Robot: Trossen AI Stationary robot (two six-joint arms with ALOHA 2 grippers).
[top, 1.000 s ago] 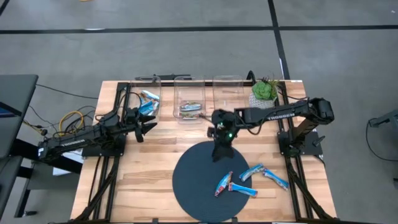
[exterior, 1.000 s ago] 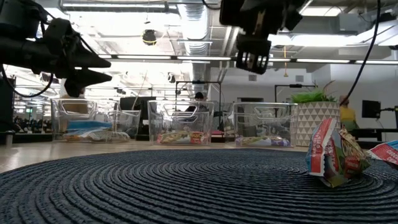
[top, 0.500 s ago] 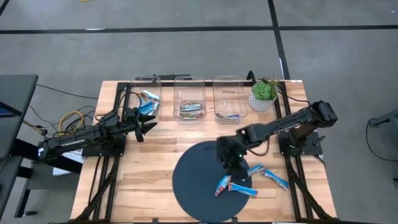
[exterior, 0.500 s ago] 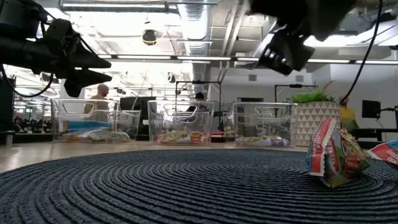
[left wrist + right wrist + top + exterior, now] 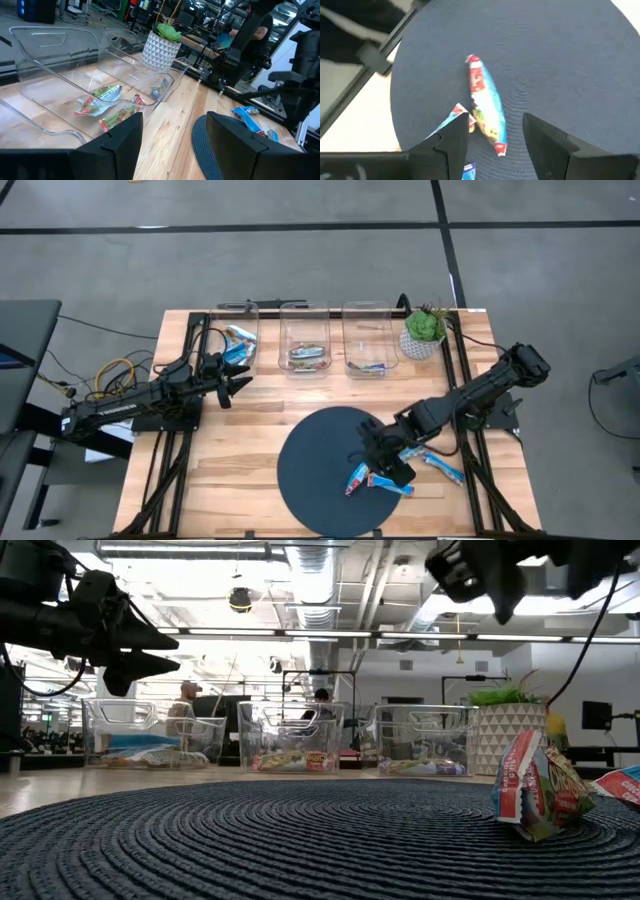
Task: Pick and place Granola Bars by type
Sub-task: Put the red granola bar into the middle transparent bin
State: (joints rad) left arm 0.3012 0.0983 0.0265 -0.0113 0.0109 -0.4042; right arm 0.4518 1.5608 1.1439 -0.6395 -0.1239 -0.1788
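1. Hovering over the near right part of the round dark mat point(image 5: 310, 465), the right gripper point(image 5: 385, 463) hung with its fingers spread and nothing between them — the right wrist view showed a blue-and-red granola bar point(image 5: 486, 111) lying on the mat directly beyond the gap.
2. Four bars lay loose at that spot: one blue-and-red bar point(image 5: 358, 477) on the mat, a second point(image 5: 395, 486) touching it at an angle, a third point(image 5: 410, 454) partly hidden by the arm, and a fourth point(image 5: 444, 470) on the bare wood just off the mat's edge.
3. The left gripper point(image 5: 238, 383) waited off the mat, near the left bin, fingers parted and empty.
4. Three clear bins stood in a row at the far edge of the wooden table point(image 5: 235, 445). The left bin point(image 5: 236, 340) held blue bars, the middle bin point(image 5: 306, 345) held green-and-red bars point(image 5: 102, 95), and the right bin point(image 5: 368, 345) held just one bar whose type I could not tell.
5. A small potted plant point(image 5: 424, 328) in a white faceted pot stood just beside the right bin.
6. In the low view — a crumpled bar point(image 5: 535, 790) stood on the mat at right; people point(image 5: 184, 705) showed in the room behind the bins.
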